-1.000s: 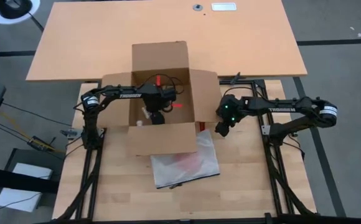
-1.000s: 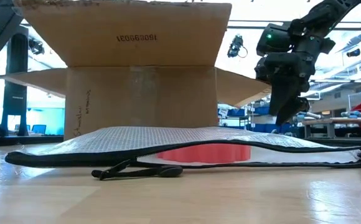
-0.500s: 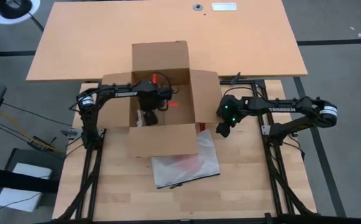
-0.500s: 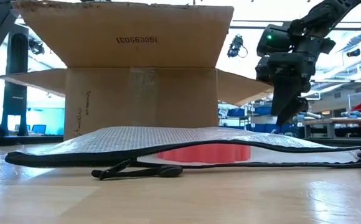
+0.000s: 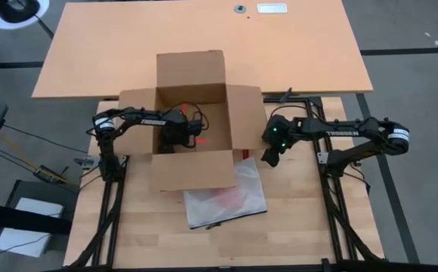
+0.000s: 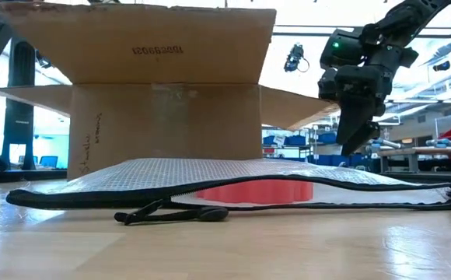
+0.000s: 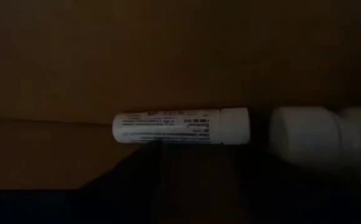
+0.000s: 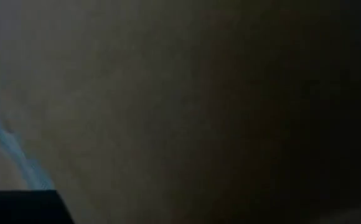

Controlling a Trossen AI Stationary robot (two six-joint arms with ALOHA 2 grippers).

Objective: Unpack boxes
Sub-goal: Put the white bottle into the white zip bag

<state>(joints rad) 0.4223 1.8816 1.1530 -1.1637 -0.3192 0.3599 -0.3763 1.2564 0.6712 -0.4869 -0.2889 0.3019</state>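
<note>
The brown cardboard box (image 5: 192, 121) stands open on the table, its four flaps spread outward; in the low view its near wall (image 6: 163, 124) fills the middle. My left gripper (image 5: 175, 137) reaches down inside it, near its left wall. Its wrist view looks at the dark box floor, where a white labelled tube (image 7: 180, 127) lies beside a white cap-like piece (image 7: 308, 134). My right gripper (image 5: 270, 153) hangs above the table just outside the box's right flap (image 6: 354, 136), pointing down and touching nothing that I can see.
A clear zip bag with a red item (image 5: 226, 198) lies flat on the table in front of the box, its far edge under the near flap; its black zipper edge (image 6: 210, 204) faces the low camera. A larger desk (image 5: 204, 45) adjoins beyond.
My left gripper has moved inside the box toward the table's left, from the box's middle to near its left wall. The whole box has slid a little toward the left with it. My right arm has kept still.
</note>
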